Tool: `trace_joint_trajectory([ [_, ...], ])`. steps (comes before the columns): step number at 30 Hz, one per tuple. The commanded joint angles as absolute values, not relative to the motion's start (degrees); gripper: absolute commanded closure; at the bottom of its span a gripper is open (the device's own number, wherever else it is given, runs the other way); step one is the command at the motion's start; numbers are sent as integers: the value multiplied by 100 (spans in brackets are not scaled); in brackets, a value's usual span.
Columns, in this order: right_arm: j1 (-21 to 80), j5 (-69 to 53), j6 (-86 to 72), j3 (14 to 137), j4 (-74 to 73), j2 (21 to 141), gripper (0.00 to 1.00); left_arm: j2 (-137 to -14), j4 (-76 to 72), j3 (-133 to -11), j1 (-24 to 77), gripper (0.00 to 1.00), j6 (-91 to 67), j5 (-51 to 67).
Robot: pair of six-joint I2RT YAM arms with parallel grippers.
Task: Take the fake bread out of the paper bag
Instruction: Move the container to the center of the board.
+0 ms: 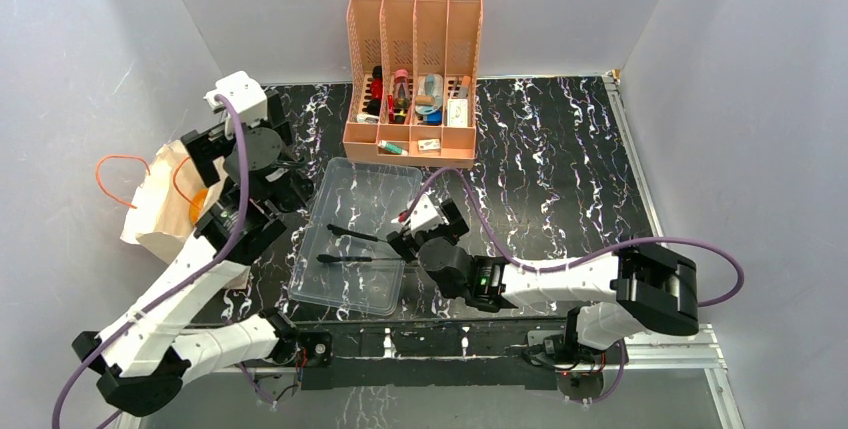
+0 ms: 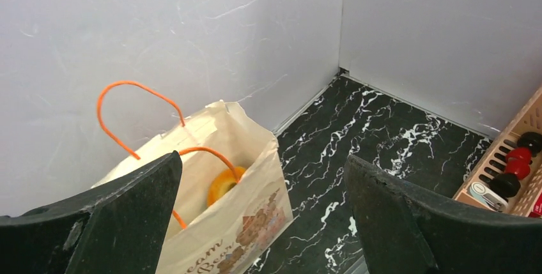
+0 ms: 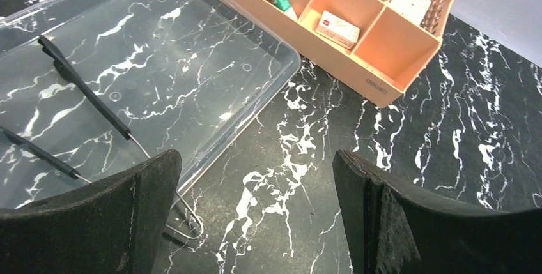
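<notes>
The cream paper bag [image 1: 160, 194] stands open at the far left by the wall, its orange cord handles [image 1: 115, 174] sticking out. In the left wrist view the paper bag [image 2: 246, 213] shows its reddish-brown print, and one golden-brown ring of fake bread [image 2: 224, 184] lies inside. The other breads are hidden. My left gripper [image 1: 205, 144] is open and empty above the bag's mouth; it also shows in the left wrist view [image 2: 262, 159]. My right gripper [image 1: 425, 227] is open and empty above the table beside the tray; it also shows in the right wrist view [image 3: 255, 156].
A clear plastic tray [image 1: 330, 181] lies mid-table with two black-handled wire utensils [image 1: 350, 235] in it; the tray [image 3: 192, 44] is left of my right gripper. An orange desk organiser [image 1: 412, 79] with small items stands at the back. Grey walls enclose the table.
</notes>
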State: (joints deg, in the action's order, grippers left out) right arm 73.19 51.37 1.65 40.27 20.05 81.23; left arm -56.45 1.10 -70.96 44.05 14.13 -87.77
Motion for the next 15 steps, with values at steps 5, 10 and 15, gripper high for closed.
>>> trace_joint_trajectory([
  [5, 7348, 4510, 298, 4002, 2365, 8304, 10, -5244, 1177, -7915, 4213, 2, 1268, -9544],
  [10, 7275, 5550, -130, 4529, 2243, 8828, 13, -5269, 1826, -8320, 4105, 2, 860, -9541],
  [15, 6882, 5810, -2041, 5680, 505, 9603, 21, -5274, 1899, -8347, 4087, 2, 918, -9545],
])
